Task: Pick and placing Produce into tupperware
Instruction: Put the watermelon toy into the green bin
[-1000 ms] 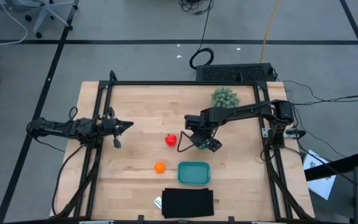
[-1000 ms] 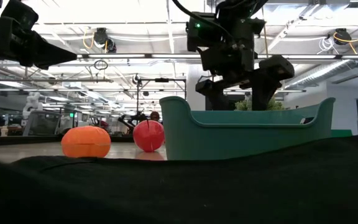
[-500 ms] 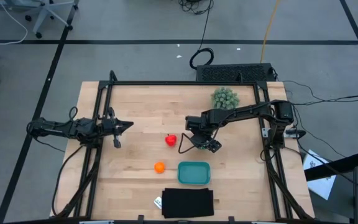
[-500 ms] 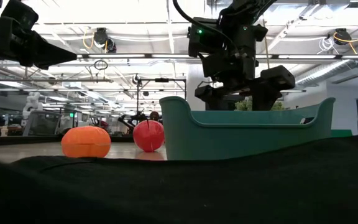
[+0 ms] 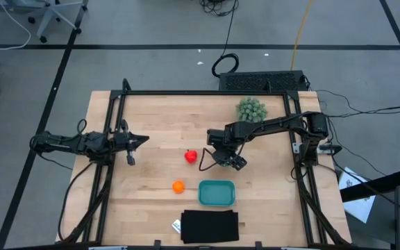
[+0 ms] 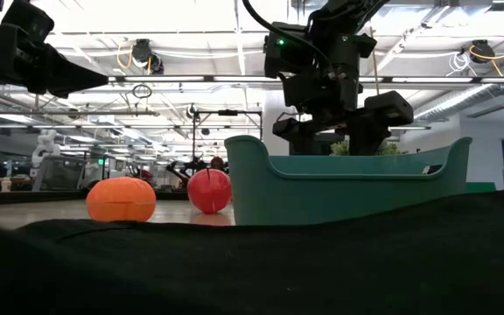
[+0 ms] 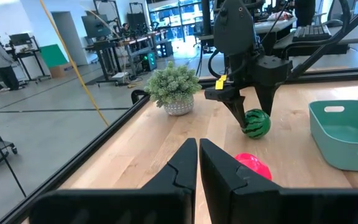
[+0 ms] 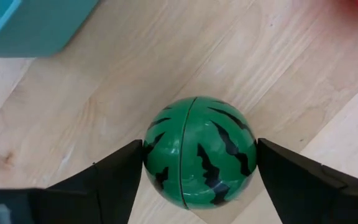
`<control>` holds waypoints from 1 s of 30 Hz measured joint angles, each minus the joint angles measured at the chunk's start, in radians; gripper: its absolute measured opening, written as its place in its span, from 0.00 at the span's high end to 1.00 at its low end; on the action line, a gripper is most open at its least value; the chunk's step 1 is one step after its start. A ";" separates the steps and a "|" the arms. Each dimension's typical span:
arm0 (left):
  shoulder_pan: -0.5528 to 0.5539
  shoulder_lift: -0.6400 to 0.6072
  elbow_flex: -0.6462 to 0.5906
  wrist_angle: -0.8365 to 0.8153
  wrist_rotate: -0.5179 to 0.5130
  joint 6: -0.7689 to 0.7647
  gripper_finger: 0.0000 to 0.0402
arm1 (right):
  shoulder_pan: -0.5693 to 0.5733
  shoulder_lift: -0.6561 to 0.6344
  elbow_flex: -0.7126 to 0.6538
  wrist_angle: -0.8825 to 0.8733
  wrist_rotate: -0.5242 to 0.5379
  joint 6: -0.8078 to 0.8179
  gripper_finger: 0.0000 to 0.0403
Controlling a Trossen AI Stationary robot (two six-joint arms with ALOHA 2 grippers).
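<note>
The right gripper is down at the table's middle, its fingers touching both sides of the green ball, which sits on the wood; whether it is gripped firmly is hard to say. The red ball lies just left of it. The orange ball lies nearer, left of the tub, which looks empty. The left gripper hovers at the left, fingers together.
</note>
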 joint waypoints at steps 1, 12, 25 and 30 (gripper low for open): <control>0.000 0.000 0.000 -0.001 0.000 0.000 0.94 | 0.000 0.000 0.000 0.000 0.000 0.000 0.29; 0.000 0.000 0.000 -0.001 0.000 -0.004 0.94 | 0.000 0.000 0.000 -0.002 0.008 0.001 0.30; 0.000 0.000 0.000 -0.001 0.000 -0.004 0.94 | 0.000 -0.090 0.000 -0.007 0.014 0.067 0.31; 0.000 0.000 0.000 -0.001 0.000 -0.003 0.94 | 0.000 -0.140 0.000 -0.015 0.029 0.168 0.31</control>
